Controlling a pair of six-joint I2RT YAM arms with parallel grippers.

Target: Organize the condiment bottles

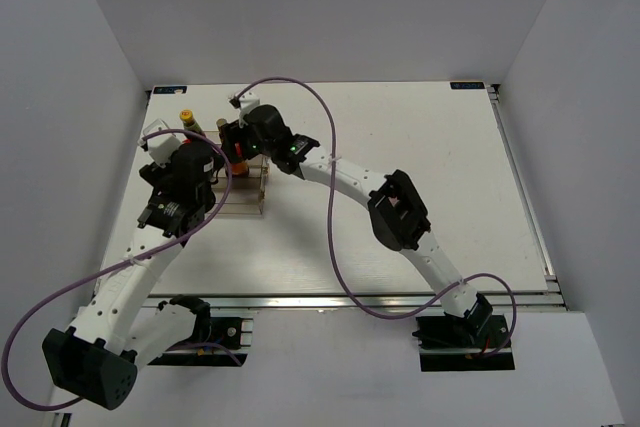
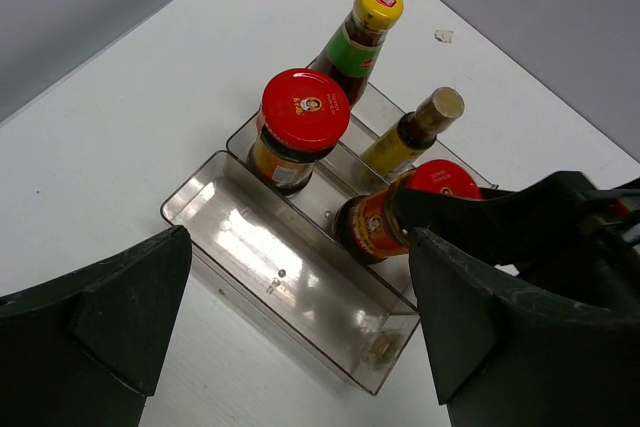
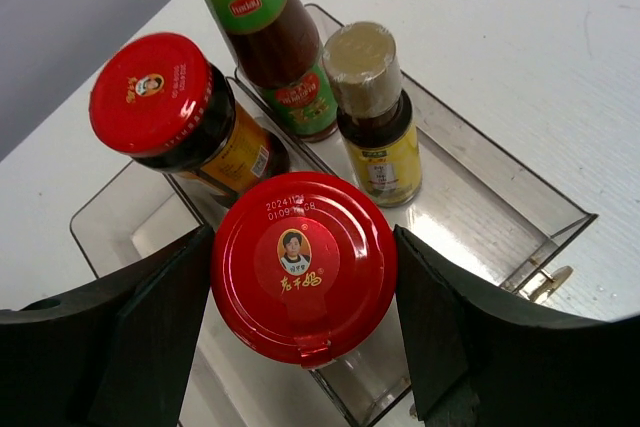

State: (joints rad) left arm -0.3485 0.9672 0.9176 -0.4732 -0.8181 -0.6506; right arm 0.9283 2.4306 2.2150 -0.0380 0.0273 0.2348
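Jar with a red lid stands upright, long axis vertical, lid toward the right wrist camera, base hidden, over the clear rack. Right fingers clamp its lid at 9 and 3 o'clock. Second red-lidded jar sits at 10 o'clock, green-labelled bottle at 12 with cap cut off, slim yellowish bottle at 1. Left fingers hang spread wide, empty. Overhead, arms hide most of the rack on the bench.

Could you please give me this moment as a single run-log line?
right gripper: shut on red-lidded jar, middle tier of rack | left gripper: open, empty, near front tier
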